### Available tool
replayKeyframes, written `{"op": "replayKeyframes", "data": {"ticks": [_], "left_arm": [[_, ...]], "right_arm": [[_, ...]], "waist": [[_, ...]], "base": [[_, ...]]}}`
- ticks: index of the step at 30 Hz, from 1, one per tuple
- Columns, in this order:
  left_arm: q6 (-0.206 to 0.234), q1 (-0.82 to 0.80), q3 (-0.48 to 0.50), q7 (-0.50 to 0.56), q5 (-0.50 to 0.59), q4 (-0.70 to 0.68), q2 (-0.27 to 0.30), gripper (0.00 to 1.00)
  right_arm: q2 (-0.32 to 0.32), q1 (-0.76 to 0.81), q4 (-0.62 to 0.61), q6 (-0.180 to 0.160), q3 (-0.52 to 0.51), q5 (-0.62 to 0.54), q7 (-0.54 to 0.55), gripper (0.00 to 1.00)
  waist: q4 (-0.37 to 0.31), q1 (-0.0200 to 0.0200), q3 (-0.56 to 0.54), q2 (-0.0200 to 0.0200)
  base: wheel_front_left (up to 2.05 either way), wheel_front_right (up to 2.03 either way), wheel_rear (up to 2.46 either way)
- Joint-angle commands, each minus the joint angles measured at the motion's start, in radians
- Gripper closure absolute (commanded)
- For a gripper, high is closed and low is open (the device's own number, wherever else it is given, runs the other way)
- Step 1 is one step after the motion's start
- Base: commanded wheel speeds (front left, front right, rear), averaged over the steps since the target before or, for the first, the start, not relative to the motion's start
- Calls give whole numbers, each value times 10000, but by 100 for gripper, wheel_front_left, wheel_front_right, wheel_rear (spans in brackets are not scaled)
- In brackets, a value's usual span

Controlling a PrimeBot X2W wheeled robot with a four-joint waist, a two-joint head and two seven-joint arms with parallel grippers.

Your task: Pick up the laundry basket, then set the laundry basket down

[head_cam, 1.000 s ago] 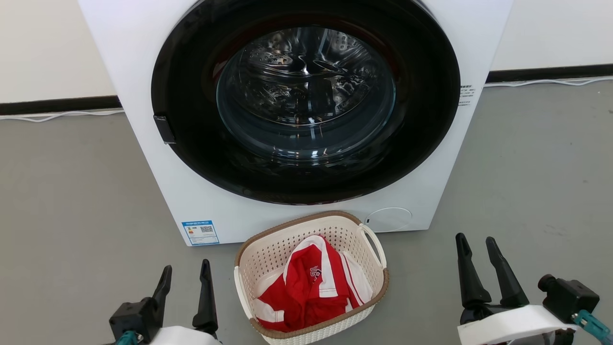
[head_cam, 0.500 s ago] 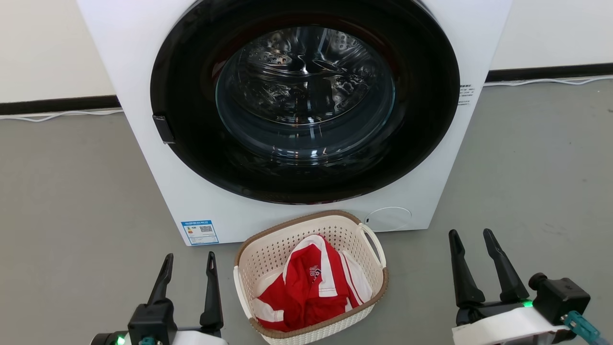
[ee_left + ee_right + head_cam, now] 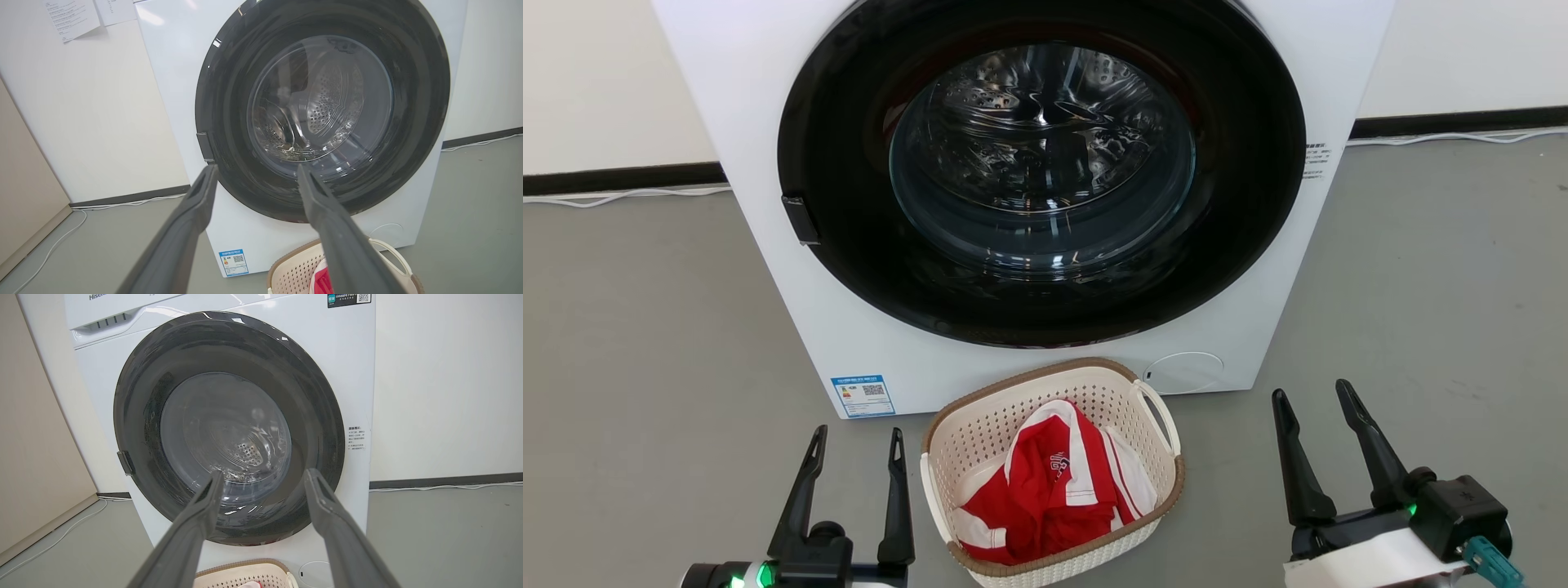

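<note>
Count taken at floor level.
- 1 washing machine [image 3: 849,327], carrying 1 round glass door [image 3: 1042,163] and 1 blue label [image 3: 863,395] low on its front.
- 1 laundry basket [image 3: 1029,377].
- 1 red-and-white garment [image 3: 1054,490] inside it, as far as the folds allow; a second piece could be bunched underneath.
- 2 tools: left tool [image 3: 858,430] and right tool [image 3: 1310,389], each with 2 dark fingers [image 3: 800,498], 4 in all.
- 2 paper sheets [image 3: 73,16] on the wall in the left wrist view.
</note>
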Motion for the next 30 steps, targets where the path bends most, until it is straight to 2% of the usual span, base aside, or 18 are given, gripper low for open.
{"op": "replayKeyframes", "data": {"ticks": [1,30], "left_arm": [[91,-194,313,-90,113,-313,39,0],[-165,-86,507,-90,-9,-168,-190,0]], "right_arm": [[-89,-95,-280,71,257,-87,-116,0],[-89,-40,-28,71,235,157,-116,0]], "waist": [[1,-1,1,0],[18,-1,154,0]], "base": [[0,0,0],[0,0,0]]}}
